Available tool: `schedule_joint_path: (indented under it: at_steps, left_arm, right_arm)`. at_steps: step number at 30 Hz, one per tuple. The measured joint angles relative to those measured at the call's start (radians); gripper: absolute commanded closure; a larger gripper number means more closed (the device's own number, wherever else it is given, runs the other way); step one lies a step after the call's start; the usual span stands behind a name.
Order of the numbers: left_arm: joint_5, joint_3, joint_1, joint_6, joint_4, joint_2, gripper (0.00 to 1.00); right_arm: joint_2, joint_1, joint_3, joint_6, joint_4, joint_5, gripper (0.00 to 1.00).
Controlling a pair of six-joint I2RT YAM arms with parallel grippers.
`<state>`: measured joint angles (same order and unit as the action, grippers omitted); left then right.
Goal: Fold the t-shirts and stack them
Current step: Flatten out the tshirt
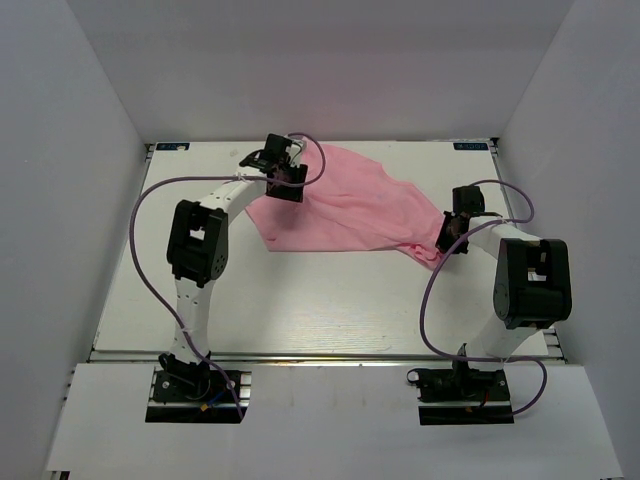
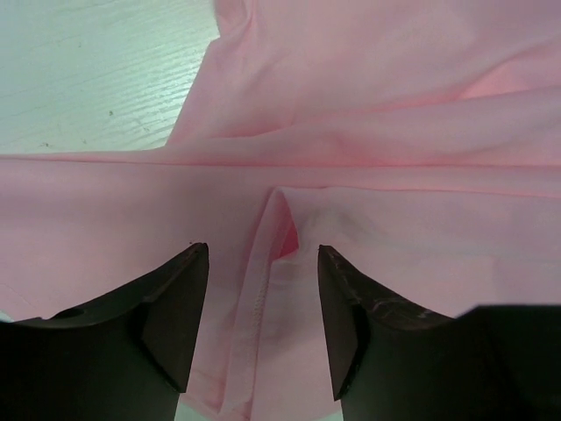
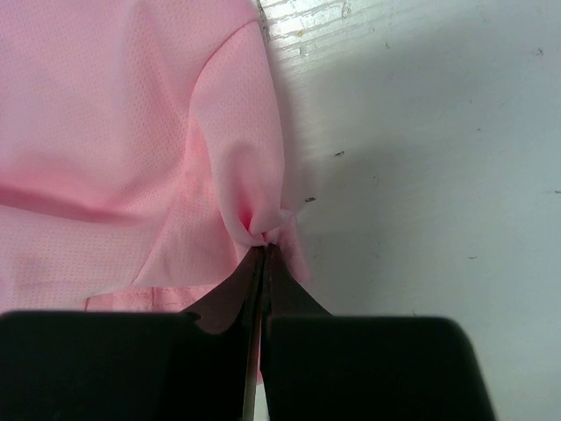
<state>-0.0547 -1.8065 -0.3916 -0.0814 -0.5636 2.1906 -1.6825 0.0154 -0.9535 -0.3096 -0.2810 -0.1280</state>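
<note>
- One t-shirt (image 1: 350,205) lies rumpled on the worktop's (image 1: 300,310) far half; we see no neat fold.
- We find the left claw (image 2: 263,263) open over the fabric, gripping nothing.
- The right claw (image 3: 261,253) is closed on a pinch of shirt edge (thin fabric).
- We judge that folding and stacking remain.

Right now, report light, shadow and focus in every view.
Top external: even light, sharp, hardly any shadow on the white wood-grain table. Left wrist: thin pink t-shirt slightly soft at close range; left hand nearly black. Right wrist: fabric weave crisp, broad grey shadow over the table, right hand a dark silhouette.
</note>
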Motion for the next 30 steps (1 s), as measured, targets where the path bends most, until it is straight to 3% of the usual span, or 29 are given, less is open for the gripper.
schedule_joint_path:
  at_steps: [11, 23, 30]
  left_arm:
    - [-0.195, 0.105, 0.029, 0.052, 0.102, 0.000, 0.09]
    - [-0.275, 0.111, 0.029, 0.119, 0.171, 0.000, 0.09]
    - [-0.306, 0.127, 0.030, 0.150, 0.183, 0.000, 0.15]
  right_arm:
    - [0.000, 0.000, 0.000, 0.005, 0.000, 0.000, 1.00]
    - [0.000, 0.000, -0.001, 0.007, -0.001, -0.004, 1.00]
    - [0.000, 0.000, -0.002, 0.007, -0.004, -0.005, 1.00]
